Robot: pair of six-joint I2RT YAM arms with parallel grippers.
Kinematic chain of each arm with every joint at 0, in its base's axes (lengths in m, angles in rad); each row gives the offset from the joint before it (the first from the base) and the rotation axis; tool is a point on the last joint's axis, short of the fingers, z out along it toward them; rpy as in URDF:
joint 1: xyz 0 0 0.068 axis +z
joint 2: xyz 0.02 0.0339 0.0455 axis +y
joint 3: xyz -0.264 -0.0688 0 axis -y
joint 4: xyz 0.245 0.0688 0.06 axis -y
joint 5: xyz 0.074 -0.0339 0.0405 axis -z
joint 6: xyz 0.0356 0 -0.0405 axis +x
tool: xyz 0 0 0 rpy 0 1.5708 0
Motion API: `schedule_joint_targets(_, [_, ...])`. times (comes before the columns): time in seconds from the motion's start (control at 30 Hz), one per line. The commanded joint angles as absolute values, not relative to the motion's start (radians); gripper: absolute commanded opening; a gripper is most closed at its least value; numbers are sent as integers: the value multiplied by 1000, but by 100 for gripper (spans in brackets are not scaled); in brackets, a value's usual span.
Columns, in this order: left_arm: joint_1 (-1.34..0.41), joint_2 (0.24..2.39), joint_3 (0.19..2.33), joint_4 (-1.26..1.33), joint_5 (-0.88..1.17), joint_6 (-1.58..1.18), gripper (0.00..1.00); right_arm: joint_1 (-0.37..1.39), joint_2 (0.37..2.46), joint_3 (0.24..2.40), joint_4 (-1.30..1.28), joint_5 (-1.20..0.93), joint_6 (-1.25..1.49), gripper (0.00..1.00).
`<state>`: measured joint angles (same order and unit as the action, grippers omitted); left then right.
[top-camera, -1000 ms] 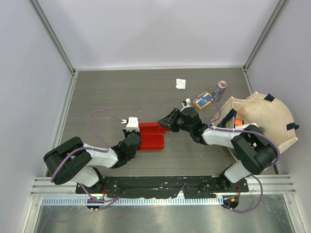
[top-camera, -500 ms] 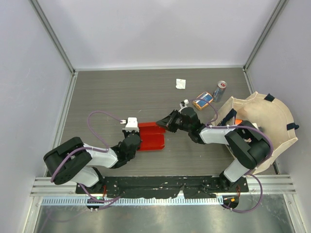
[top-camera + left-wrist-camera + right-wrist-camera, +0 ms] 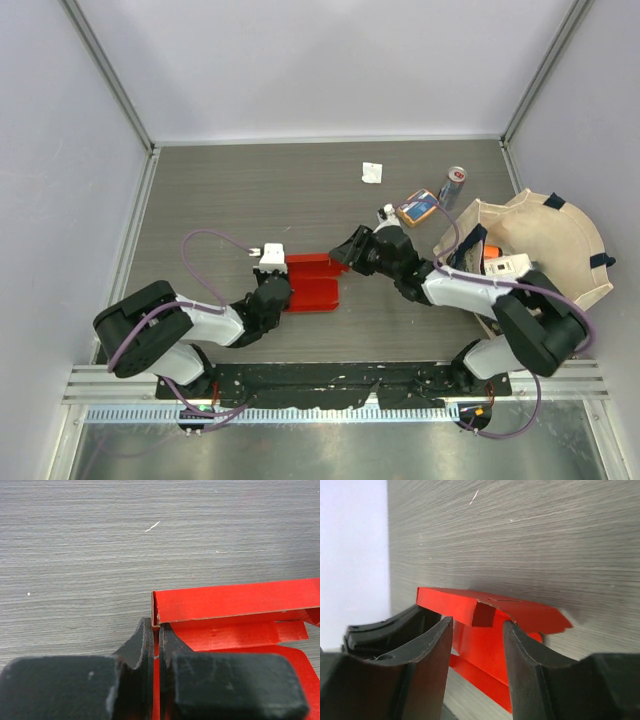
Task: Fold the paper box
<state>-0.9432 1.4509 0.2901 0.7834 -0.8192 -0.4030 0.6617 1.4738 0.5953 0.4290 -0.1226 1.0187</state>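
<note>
Paper box (image 3: 312,282) lies near the middle of the table (image 3: 230,190), between the two arms. It is part folded: the base is flat and one long wall stands up. Left gripper (image 3: 156,630) is clamped on the box's left edge, with red card pinched between its fingers. Right gripper (image 3: 477,625) stands open at the box's right end, its fingers apart and a raised flap facing the gap. I cannot tell whether either finger touches it. Can (image 3: 453,186), small packet (image 3: 417,207) and cloth bag (image 3: 575,235) sit well off to the right

No text legible; print on can (image 3: 453,186), packet (image 3: 417,207) too small.
</note>
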Motion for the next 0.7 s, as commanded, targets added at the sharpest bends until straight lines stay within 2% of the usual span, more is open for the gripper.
schedule_joint_targets(0.0, [-948,1454,298,838,-871,-382,0,747,1344,609,210,128,776,50])
schedule_joint_targets(0.07, [-950,1450,296,836,-877,-376,0,770,1331,600,195,193,762,44])
schedule_joint_targets(0.1, [-948,1444,298,836,-879,-368,0,778,1333,595,192,212,762,34])
schedule_joint_targets(0.17, [-948,1439,296,833,-882,-364,0,813,1356,594,195,277,758,23])
schedule_joint_targets(0.2, [-948,1434,298,833,-884,-364,0,824,1371,600,195,293,746,12])
schedule_joint_targets(0.27, [-948,1431,296,833,-884,-362,0,847,1414,610,205,325,739,1])
schedule_joint_targets(0.67, [-953,1437,281,856,-887,-362,0,870,1581,681,250,429,706,1])
